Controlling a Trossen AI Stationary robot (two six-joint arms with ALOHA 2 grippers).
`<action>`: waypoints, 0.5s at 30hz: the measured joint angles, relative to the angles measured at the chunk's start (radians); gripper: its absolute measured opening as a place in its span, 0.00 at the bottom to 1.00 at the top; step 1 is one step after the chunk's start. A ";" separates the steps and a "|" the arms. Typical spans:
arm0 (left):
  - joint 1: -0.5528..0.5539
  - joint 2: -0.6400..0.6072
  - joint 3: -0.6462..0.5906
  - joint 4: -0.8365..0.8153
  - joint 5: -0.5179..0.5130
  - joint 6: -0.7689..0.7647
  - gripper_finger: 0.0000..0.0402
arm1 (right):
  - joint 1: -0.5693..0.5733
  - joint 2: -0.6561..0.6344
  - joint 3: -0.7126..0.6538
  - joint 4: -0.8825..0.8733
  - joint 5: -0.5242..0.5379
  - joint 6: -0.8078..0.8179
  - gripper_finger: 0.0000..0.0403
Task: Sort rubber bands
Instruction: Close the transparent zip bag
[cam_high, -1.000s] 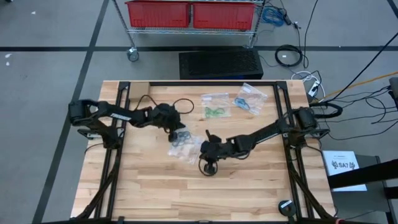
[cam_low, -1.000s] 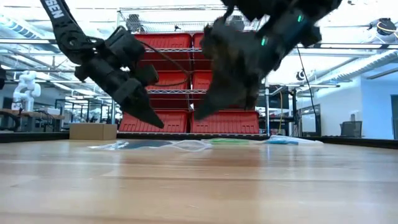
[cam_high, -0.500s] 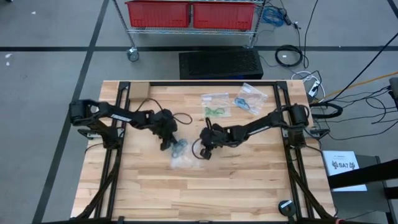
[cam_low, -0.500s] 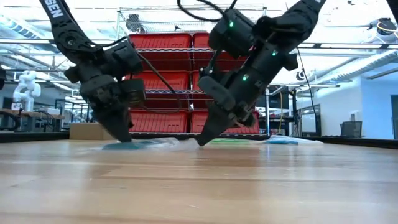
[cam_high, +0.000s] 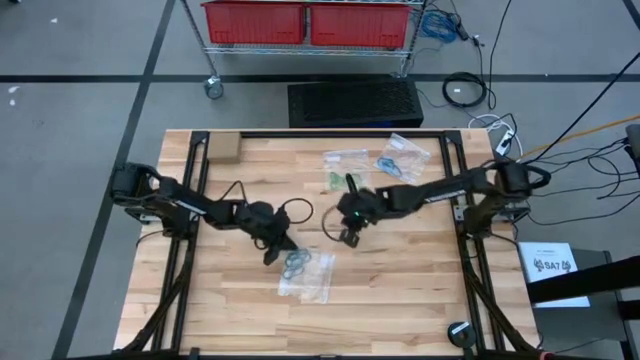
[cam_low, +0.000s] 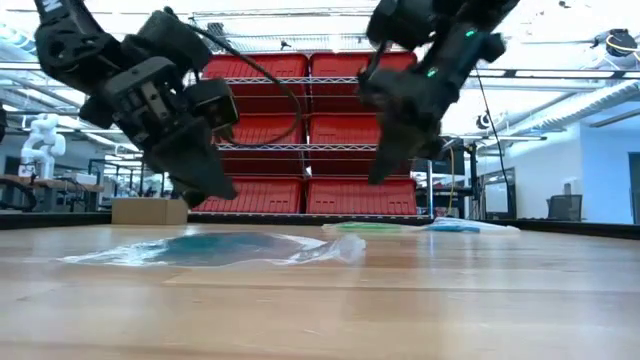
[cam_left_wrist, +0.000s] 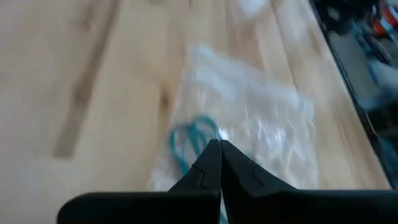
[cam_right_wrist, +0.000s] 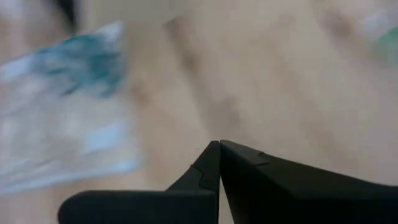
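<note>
The teal rubber bands (cam_high: 297, 263) lie bunched inside a clear plastic bag (cam_high: 312, 280) near the middle of the wooden bench (cam_high: 400, 310), and the low view shows that bag (cam_low: 215, 250) flat on the boards with the teal mass showing through it. Two more clear bags sit side by side at the far edge, one holding green bands (cam_high: 345, 180) and one holding blue bands (cam_high: 392, 163), so the colours look largely separated already. The left end effector (cam_high: 276, 249) hangs just beside the teal bag's near corner, fingers pressed together and gripping nothing; its wrist camera looks past the closed tips at a teal loop (cam_left_wrist: 186, 140) under the film. The right end effector (cam_high: 347, 222) is raised above bare wood between the teal bag and the green one, also closed and empty. The step in hand appears to be dealing with the teal bag, either settling it or getting at its contents. To do that well, the left fingers would need to part before descending, and should pinch the film at a free edge rather than over the bands, since thin plastic slides easily on smooth wood; the right arm could pin the opposite corner.
</note>
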 joint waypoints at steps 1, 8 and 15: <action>-0.012 0.000 -0.008 0.038 -0.035 -0.006 0.00 | 0.013 -0.016 -0.014 0.011 -0.026 0.025 0.00; -0.019 0.000 -0.022 0.126 -0.202 0.021 0.00 | 0.191 -0.037 -0.232 0.365 -0.090 0.431 0.00; 0.063 0.000 -0.022 0.211 -0.207 0.054 0.00 | 0.353 0.050 -0.278 0.656 0.075 0.708 0.10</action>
